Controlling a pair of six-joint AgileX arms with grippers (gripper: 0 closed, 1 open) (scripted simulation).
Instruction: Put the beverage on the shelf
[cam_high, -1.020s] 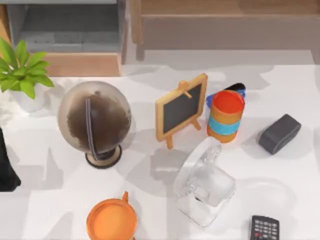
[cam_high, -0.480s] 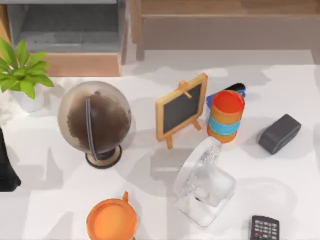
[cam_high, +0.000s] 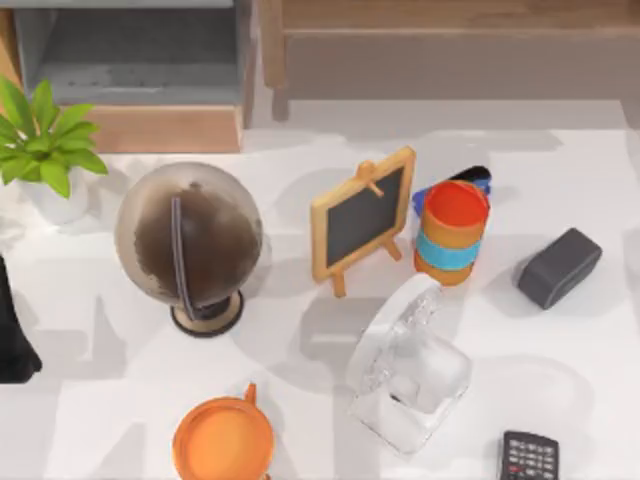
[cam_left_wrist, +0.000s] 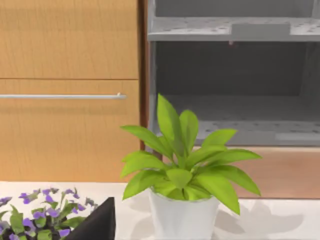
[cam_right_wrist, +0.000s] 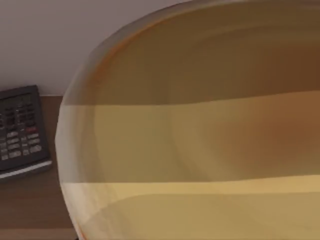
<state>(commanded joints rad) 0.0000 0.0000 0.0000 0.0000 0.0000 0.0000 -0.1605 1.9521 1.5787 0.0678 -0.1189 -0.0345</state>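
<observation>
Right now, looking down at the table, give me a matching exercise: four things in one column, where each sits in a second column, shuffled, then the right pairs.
Things:
1. beverage
2. potted plant
3. orange mug
4. calculator

Places:
A. near edge, right part of the table
B. far left of the table, in front of the shelf
C. just right of the small chalkboard
D. near edge, below the globe

Pairs: 1-C, 2-B, 3-D, 4-A

Orange mug (cam_high: 222, 441), calculator (cam_high: 529, 458) cut by bottom edge
</observation>
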